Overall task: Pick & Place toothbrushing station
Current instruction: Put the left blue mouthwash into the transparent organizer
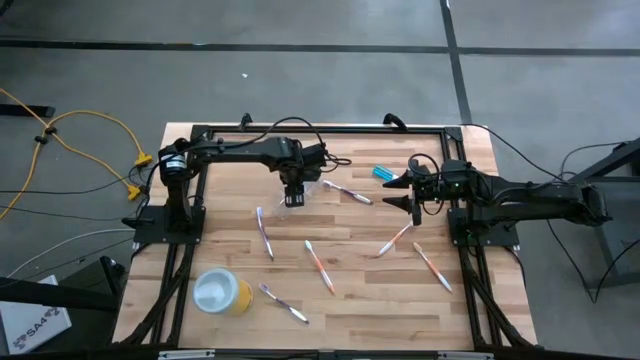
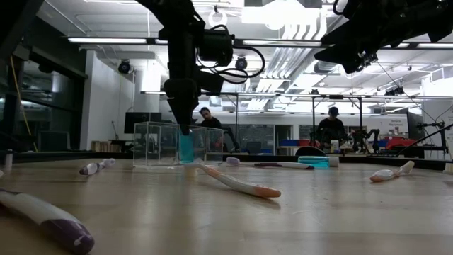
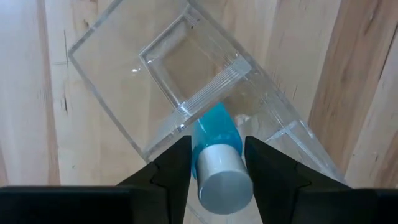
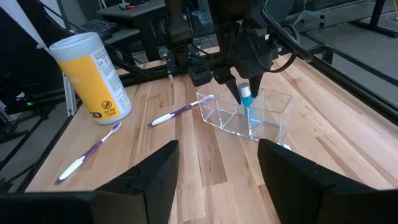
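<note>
High view: left gripper (image 1: 293, 199) hangs over the clear holder (image 1: 312, 190); right gripper (image 1: 404, 191) waits, fingers spread and empty, a second blue tube (image 1: 383, 174) just beside it. Low and right wrist views show the blue tube (image 2: 186, 147) upright inside the holder below the fingers. Left wrist view: the fingers (image 3: 171, 167) flank the tube's silver cap (image 3: 222, 178); whether they touch it cannot be told.

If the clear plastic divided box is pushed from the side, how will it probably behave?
The clear plastic divided box looks thin-walled and nearly empty, so it is probably light and would slide on the smooth wooden table. The blue tube standing upright in it may raise the balance, so tipping seems possible.
</note>
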